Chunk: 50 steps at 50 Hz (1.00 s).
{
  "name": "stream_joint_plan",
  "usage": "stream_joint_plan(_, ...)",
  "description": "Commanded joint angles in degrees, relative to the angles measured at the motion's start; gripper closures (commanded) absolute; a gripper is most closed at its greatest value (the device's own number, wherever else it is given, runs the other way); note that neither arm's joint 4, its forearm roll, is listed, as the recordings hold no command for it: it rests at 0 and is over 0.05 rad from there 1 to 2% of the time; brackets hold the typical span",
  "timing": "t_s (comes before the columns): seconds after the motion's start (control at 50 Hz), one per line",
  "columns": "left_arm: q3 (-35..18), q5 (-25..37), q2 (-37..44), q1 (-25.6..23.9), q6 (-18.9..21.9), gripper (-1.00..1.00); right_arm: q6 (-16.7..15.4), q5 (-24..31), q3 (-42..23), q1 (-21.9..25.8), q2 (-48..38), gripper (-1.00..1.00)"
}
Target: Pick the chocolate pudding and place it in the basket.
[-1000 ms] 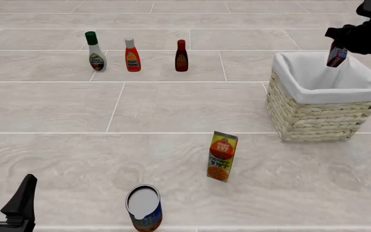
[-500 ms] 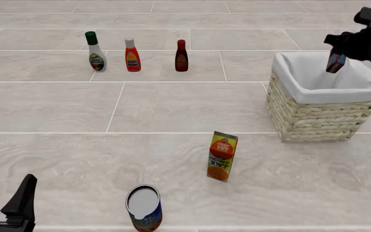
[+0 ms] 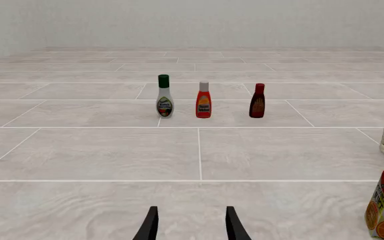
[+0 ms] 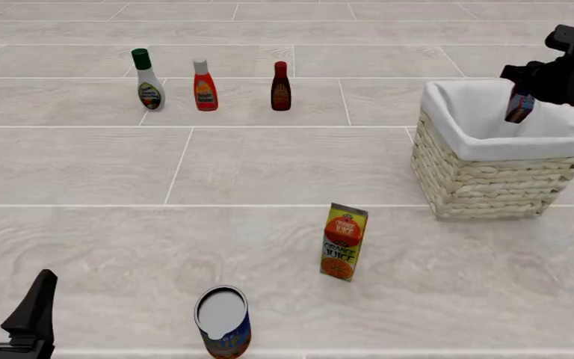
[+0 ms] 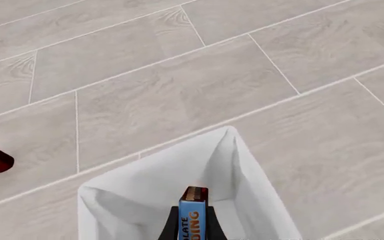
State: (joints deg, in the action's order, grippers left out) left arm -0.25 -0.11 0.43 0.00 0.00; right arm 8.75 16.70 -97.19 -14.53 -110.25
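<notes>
The chocolate pudding (image 4: 519, 107), a small dark carton with a blue side, hangs in my right gripper (image 4: 519, 101) above the open mouth of the basket (image 4: 496, 179), near its far right corner. In the right wrist view the pudding (image 5: 193, 220) sits between the fingers, blue side showing, over the basket's white liner (image 5: 132, 200). My right gripper is shut on it. My left gripper (image 4: 6, 310) stands open at the near left edge, far from the basket, and its fingertips (image 3: 150, 227) hold nothing.
Three bottles stand in a row at the back: a green-capped white one (image 4: 149, 81), a red-orange one (image 4: 204, 86), a dark brown one (image 4: 281, 87). An orange juice carton (image 4: 343, 242) and a tin can (image 4: 223, 323) stand in front.
My right gripper has sunk a little with the pudding, lowering it toward the basket's opening. The left arm has not moved.
</notes>
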Motion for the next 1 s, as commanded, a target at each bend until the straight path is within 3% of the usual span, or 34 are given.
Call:
stream_joint_plan(0.02, 0.00, 0.00, 0.00, 0.00, 0.00, -1.00, 0.23, -0.68, 0.89, -0.49, -0.30, 1.00)
stream_joint_plan(0.8, 0.00, 0.00, 0.00, 0.00, 0.00, -1.00, 1.18, -0.70, 1.73, 0.21, -0.46, 1.00)
stream_joint_plan(0.82, 0.00, 0.00, 0.00, 0.00, 0.00, -1.00, 0.93, -0.82, 1.79, 0.03, -0.42, -1.00)
stream_joint_plan(1.0, 0.00, 0.00, 0.00, 0.00, 0.00, -1.00, 1.45, -0.54, 1.40, -0.05, -0.58, -1.00)
